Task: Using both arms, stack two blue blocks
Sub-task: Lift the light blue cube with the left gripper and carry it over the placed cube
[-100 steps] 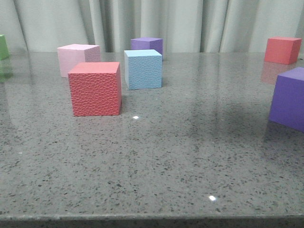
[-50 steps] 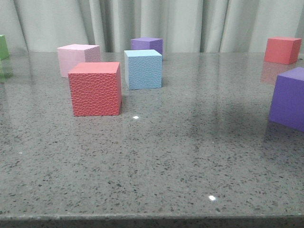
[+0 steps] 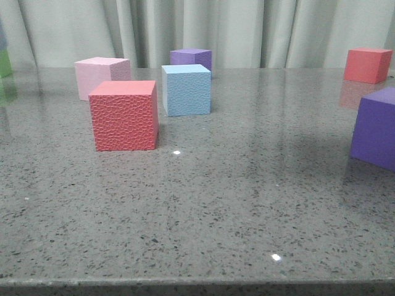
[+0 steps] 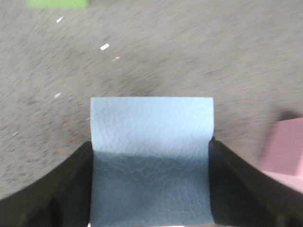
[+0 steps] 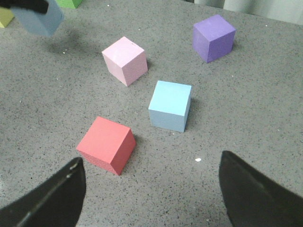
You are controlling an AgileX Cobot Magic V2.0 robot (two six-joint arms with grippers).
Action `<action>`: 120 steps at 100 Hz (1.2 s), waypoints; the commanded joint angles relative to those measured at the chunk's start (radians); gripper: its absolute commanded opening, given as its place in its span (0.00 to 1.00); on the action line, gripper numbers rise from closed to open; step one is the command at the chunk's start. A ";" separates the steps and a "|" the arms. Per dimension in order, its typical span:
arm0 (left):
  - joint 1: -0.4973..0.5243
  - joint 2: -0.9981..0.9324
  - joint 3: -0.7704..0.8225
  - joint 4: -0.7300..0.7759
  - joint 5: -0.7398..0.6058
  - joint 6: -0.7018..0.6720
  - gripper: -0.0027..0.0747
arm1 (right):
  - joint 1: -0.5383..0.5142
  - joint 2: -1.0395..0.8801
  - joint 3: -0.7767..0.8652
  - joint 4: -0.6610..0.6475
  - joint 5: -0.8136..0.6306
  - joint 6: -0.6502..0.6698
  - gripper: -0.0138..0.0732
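One sky-blue block [image 3: 185, 90] with a pebbled face stands on the table behind the red cube; it also shows in the right wrist view [image 5: 170, 105]. My left gripper [image 4: 150, 146] is shut on the second blue block [image 4: 151, 142], its black fingers [image 4: 61, 189] pressed on both sides. In the right wrist view this held block [image 5: 40, 19] hangs above the table at the far left, beyond the pink cube. My right gripper [image 5: 151, 158] is open and empty, high above the table in front of the red cube.
A red pebbled cube [image 3: 123, 115], a pink cube [image 3: 99, 75] and a purple cube [image 3: 191, 58] stand close around the resting blue block. A second purple cube [image 3: 375, 126] and a red cube [image 3: 367, 65] stand at the right. A green cube [image 3: 5, 61] is at the far left edge.
A faint bluish shape has come in at the far left edge of the front view, above the green cube. The cubes on the table have not moved.
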 commanded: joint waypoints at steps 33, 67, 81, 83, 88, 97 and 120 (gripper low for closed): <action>-0.278 -0.052 -0.213 0.068 0.138 -0.349 0.39 | -0.001 -0.028 -0.023 -0.051 -0.051 0.005 0.82; -0.505 -0.023 -0.213 0.147 0.136 -0.543 0.39 | -0.001 -0.028 -0.023 -0.053 -0.016 0.004 0.82; -0.593 0.009 -0.213 0.181 0.132 -0.615 0.39 | -0.001 -0.028 -0.023 -0.065 0.016 0.004 0.82; -0.603 0.015 -0.213 0.183 0.129 -0.624 0.39 | -0.001 -0.028 -0.023 -0.068 0.021 0.004 0.82; -0.626 0.024 -0.213 0.188 0.114 -0.642 0.39 | -0.001 -0.028 -0.023 -0.073 0.030 0.004 0.82; -0.651 0.040 -0.213 0.206 0.093 -0.677 0.39 | -0.001 -0.028 -0.023 -0.084 0.038 0.004 0.82; -0.662 0.073 -0.213 0.202 0.062 -0.723 0.39 | -0.001 -0.028 -0.023 -0.089 0.047 0.004 0.82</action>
